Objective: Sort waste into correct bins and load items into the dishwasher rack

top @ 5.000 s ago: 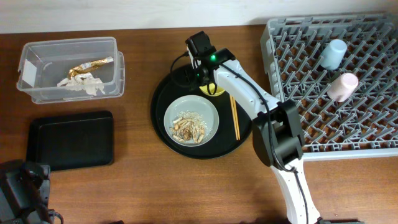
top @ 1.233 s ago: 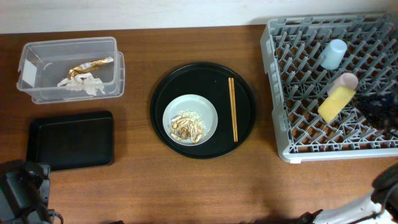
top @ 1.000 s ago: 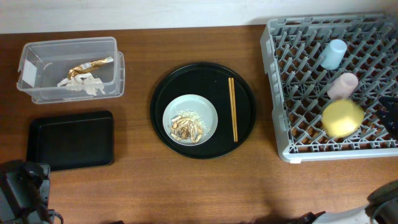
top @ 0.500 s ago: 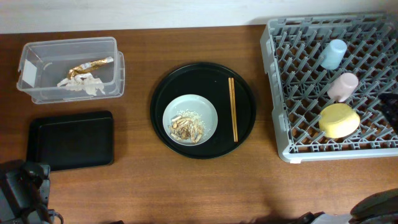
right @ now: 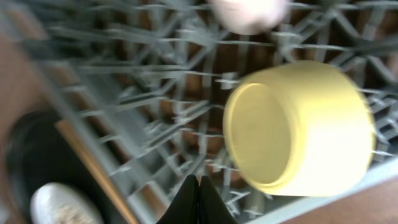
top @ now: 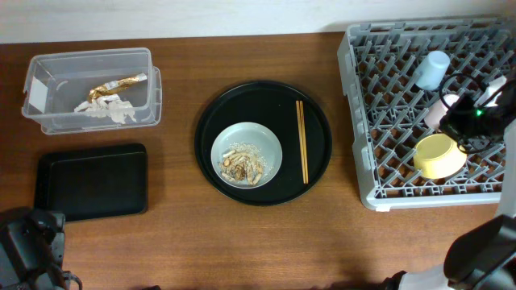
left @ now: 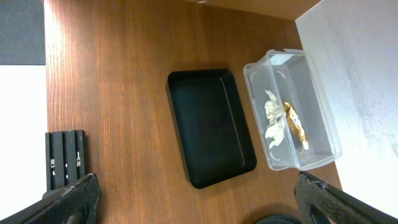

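We find the right gripper (right: pixel 199 198) over the dishwasher rack (top: pixel 387 121), its two dark fingers pressed together to a point and holding nothing. Just ahead of those tips the yellow bowl (right: pixel 298 124) lies on its side among the grey pegs, with its smooth round mouth turned sideways. The pink cup (right: pixel 249 12) stands just beyond the bowl. The light-blue cup (top: pixel 434 69) is farther along the same lattice, apart from the gripper.

Well off to the gripper's side, outside the rack, a round black tray (top: pixel 250 101) carries the pale grey plate (top: pixel 270 141). The plate holds a heap of beige-brown food scraps (top: pixel 244 165) with rice-like crumbs. A pair of wooden chopsticks (top: pixel 302 151) lies straight on the tray beside the plate.

The left gripper (left: pixel 196 186) is spread wide and empty above the wooden table (top: pixel 242 250). Ahead of it, between its fingers, the shallow black rectangular tray (left: pixel 211 130) has nothing in it that we can see. Just past that tray the clear plastic tub (left: pixel 323 124) holds the crumpled white paper (left: pixel 272 121) and the shiny gold-brown wrapper (left: pixel 295 127), side by side.
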`<state>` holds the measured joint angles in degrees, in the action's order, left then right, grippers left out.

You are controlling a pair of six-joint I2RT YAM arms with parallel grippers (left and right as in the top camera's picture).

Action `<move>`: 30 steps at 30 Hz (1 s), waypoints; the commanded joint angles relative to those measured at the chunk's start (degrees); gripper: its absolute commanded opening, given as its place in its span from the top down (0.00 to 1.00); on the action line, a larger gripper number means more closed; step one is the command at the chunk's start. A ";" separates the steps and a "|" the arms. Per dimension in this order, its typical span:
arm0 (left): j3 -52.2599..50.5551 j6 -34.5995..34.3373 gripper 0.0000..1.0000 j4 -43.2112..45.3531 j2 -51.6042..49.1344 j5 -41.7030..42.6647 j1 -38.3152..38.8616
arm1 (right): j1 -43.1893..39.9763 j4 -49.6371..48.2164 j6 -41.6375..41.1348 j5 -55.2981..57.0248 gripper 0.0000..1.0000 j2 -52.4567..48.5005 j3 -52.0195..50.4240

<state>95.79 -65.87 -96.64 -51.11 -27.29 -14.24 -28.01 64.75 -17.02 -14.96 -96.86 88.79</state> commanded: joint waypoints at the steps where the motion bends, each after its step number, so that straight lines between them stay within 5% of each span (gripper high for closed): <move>1: -0.02 -0.68 0.01 -0.04 -0.02 -0.81 -0.17 | 0.17 1.53 -3.19 8.44 0.96 -4.07 -0.79; 9: -0.02 -0.68 0.01 -0.04 -0.02 -0.81 -0.17 | -0.31 4.24 -7.96 20.46 0.96 -5.44 -0.72; 22: -0.02 -0.68 0.01 -0.04 -0.02 -0.81 -0.17 | -4.22 9.16 -13.27 19.23 0.96 -2.73 -0.70; 27: -0.02 -0.68 0.01 -0.04 -0.02 -0.81 -0.17 | -1.51 3.02 5.49 1.29 0.96 0.31 -0.72; 30: -0.02 -0.68 0.01 -0.04 -0.02 -0.81 -0.17 | 1.16 2.67 7.91 4.02 0.93 -0.55 -0.79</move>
<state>95.79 -65.87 -96.66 -51.11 -27.29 -14.22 -29.61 67.61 -16.32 -7.77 -97.67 88.16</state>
